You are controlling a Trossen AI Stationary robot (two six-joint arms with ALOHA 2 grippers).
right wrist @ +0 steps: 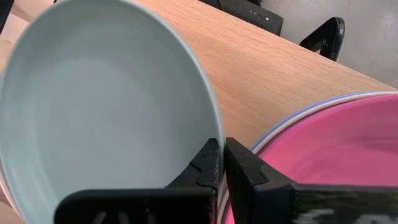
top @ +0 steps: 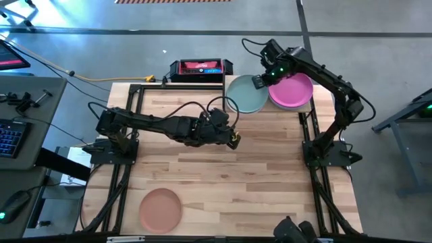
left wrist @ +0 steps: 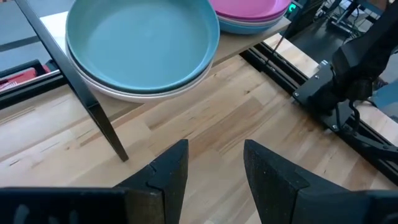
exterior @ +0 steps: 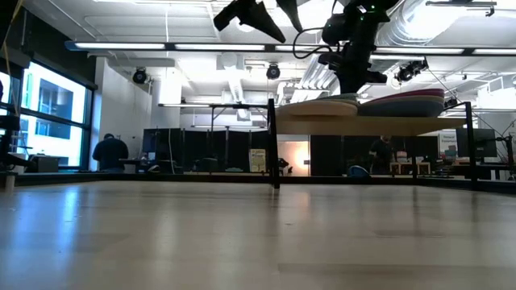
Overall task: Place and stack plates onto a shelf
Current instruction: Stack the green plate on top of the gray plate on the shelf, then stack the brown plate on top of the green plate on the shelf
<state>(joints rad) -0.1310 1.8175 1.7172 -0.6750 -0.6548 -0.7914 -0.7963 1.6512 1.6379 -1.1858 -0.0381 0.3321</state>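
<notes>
The teal green plate [top: 244, 96] [right wrist: 93, 106] lies on top of a cream plate [left wrist: 155, 93] on the left half of the shelf [right wrist: 280, 74] [exterior: 363, 125]. Beside it, the magenta plate [top: 293, 91] [left wrist: 249, 9] tops a stack with a blue plate [left wrist: 249, 26] under it. My right gripper [top: 258, 82] [right wrist: 222, 165] is above the shelf, shut on the teal plate's rim. My left gripper [top: 234, 142] [left wrist: 214, 168] hovers open over the table's middle, in front of the shelf, touching nothing. A terracotta-peach plate [top: 160, 208] lies flat near the table's near-left edge. My right gripper pinches the teal plate's rim [right wrist: 214, 134] between its two fingers, on the side that faces the magenta plate. The fingers come from above, slanting down. The plate sits flat on the cream plate on the shelf.
Thin black shelf posts [left wrist: 93, 112] stand on the table below the plates. Black frame rails [top: 128, 115] run along the table's left and right sides. A red-and-black device [top: 200, 67] sits past the far edge. The right arm's base [left wrist: 336, 87] stands at the right.
</notes>
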